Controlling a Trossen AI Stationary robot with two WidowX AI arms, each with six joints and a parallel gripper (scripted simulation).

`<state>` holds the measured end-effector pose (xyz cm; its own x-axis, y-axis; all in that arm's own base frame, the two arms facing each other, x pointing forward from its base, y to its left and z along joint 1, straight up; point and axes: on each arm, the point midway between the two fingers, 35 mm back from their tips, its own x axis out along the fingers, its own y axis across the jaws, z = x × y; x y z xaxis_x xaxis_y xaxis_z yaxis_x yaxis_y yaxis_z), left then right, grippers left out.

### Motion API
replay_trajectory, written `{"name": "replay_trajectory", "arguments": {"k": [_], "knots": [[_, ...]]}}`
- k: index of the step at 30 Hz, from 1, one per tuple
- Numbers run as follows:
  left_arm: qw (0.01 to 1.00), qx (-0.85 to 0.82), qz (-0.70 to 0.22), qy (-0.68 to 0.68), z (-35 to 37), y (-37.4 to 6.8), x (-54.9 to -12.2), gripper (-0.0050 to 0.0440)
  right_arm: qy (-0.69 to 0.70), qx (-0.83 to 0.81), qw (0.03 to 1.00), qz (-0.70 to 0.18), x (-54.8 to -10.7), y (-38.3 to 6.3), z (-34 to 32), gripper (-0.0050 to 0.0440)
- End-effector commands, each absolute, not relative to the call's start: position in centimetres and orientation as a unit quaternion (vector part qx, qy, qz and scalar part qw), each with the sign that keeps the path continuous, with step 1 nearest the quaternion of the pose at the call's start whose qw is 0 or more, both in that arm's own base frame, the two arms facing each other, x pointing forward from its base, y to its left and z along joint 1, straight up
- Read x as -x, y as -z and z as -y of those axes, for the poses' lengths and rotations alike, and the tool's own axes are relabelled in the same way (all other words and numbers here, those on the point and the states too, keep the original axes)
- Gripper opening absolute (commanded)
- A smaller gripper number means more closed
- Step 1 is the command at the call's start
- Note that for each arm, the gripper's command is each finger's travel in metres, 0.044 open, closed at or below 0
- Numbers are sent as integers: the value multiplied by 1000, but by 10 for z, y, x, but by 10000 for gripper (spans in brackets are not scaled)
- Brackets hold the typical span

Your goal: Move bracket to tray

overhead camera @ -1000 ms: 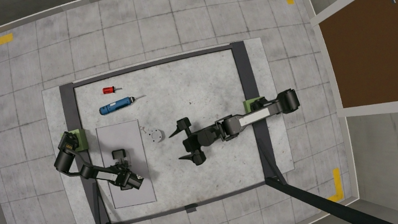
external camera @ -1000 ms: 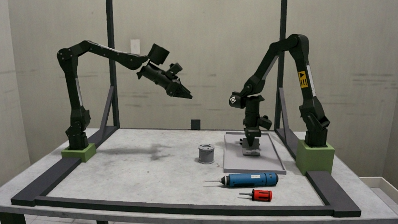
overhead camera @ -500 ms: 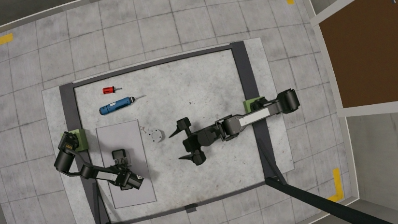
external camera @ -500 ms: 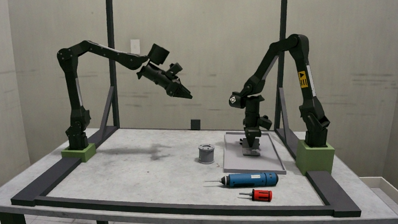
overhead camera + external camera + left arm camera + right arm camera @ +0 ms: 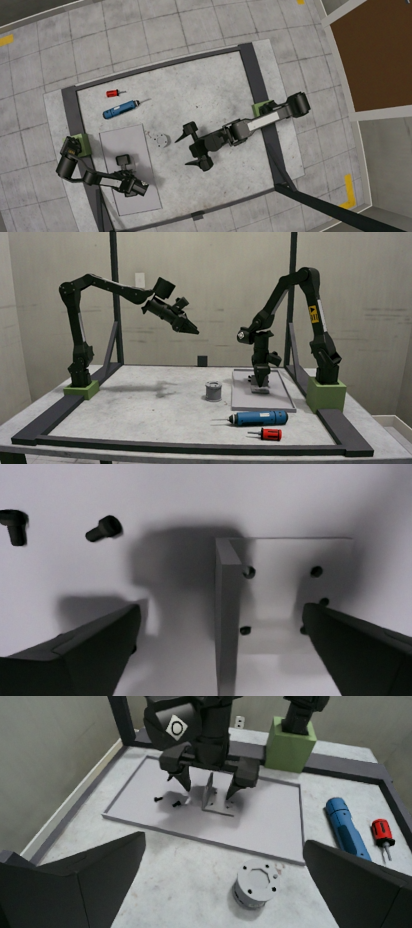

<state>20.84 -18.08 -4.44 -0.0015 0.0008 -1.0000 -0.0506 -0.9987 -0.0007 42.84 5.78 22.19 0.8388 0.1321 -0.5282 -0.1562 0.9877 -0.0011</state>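
The grey L-shaped bracket (image 5: pixel 280 614) rests on the flat grey tray (image 5: pixel 129 170), its base plate flat and one flange upright. It also shows in the right wrist view (image 5: pixel 212 796) and in the exterior view (image 5: pixel 259 384). My left gripper (image 5: pixel 221 611) hangs just above it, open, with a finger on each side of the flange and not touching. The grey round joint module (image 5: pixel 161 140) (image 5: pixel 256 885) stands upright on the table beside the tray, bare on top. My right gripper (image 5: pixel 181 152) (image 5: pixel 196 332) is open and empty, held high above the table middle.
Loose black screws (image 5: pixel 104 528) lie on the tray beside the bracket. A blue electric screwdriver (image 5: pixel 121 109) and a small red screwdriver (image 5: pixel 113 93) lie on the table past the tray's end. Dark rails border the table.
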Motion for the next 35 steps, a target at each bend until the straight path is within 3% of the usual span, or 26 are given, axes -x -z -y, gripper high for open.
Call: {"name": "replay_trajectory", "arguments": {"k": [1,12,22,35], "knots": [[13,713,-23,-701,184,39,-212,440,-74,21,963,-260,-429,-234,-58,440],[9,718,-27,-695,187,15,-216,440,-74,21,963,-260,-429,-234,-58,440],[9,719,-28,-695,186,-35,-214,440,-74,21,963,-260,-429,-234,-58,440],[13,713,-23,-700,184,-31,-212,440,-74,21,963,-260,-429,-234,-58,440]]}}
